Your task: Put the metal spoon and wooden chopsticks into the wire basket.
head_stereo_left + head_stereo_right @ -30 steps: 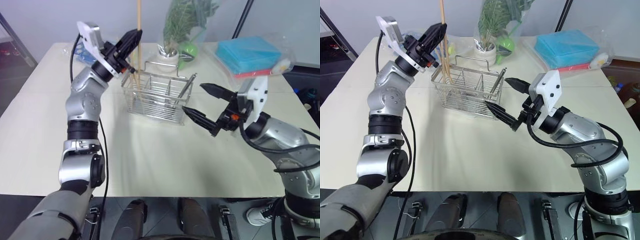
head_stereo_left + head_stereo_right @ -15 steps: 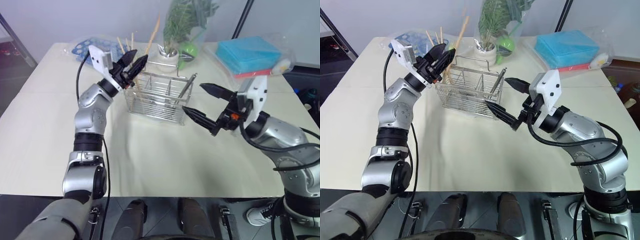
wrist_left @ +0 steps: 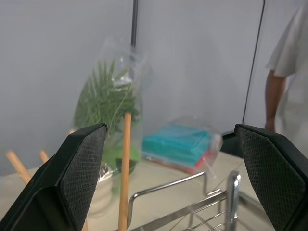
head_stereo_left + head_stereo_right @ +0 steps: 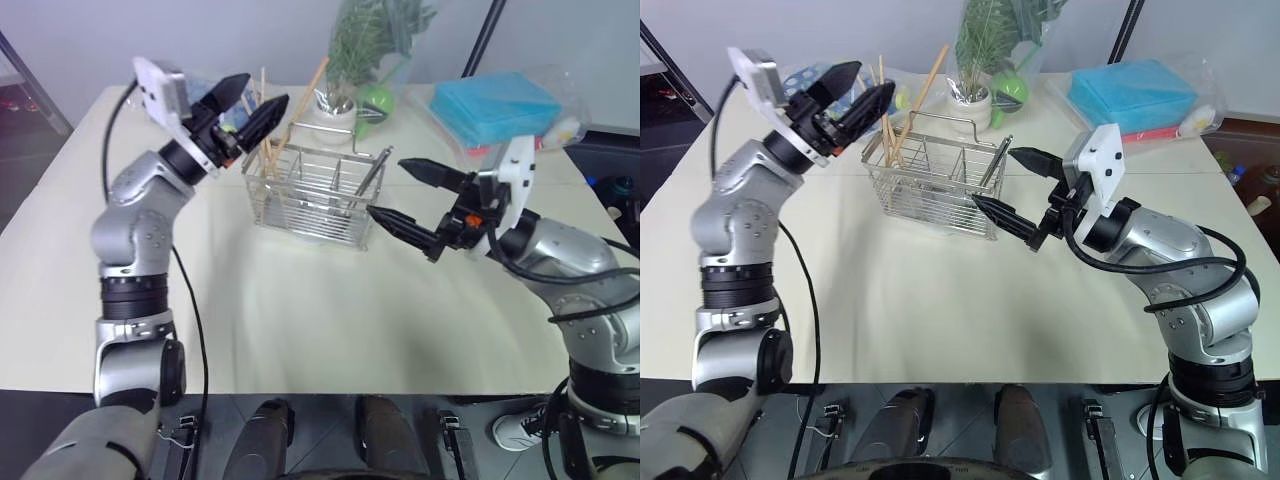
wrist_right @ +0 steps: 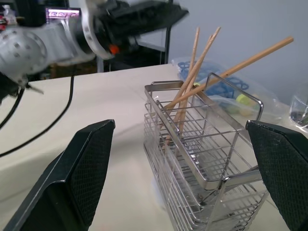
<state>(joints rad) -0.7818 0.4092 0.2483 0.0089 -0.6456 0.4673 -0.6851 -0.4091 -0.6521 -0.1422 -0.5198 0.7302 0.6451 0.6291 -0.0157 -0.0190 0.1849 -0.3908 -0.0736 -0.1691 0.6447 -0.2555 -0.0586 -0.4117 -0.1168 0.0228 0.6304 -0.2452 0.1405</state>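
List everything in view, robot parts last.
wire basket: one, silver, mid-table
wooden chopsticks: at least three, pale tan, leaning in the basket's left end
metal spoon: one, silver, handle leaning in the basket's right end
bagged plant: one, green, behind the basket
round green thing: one, beside the plant
teal stack: one, bagged, far right
blue ringed item: one, bagged, far left
table: one, cream
person: one, white sleeve, beyond the table
left gripper: black, open, above the basket's left end
right gripper: black, open, right of the basket
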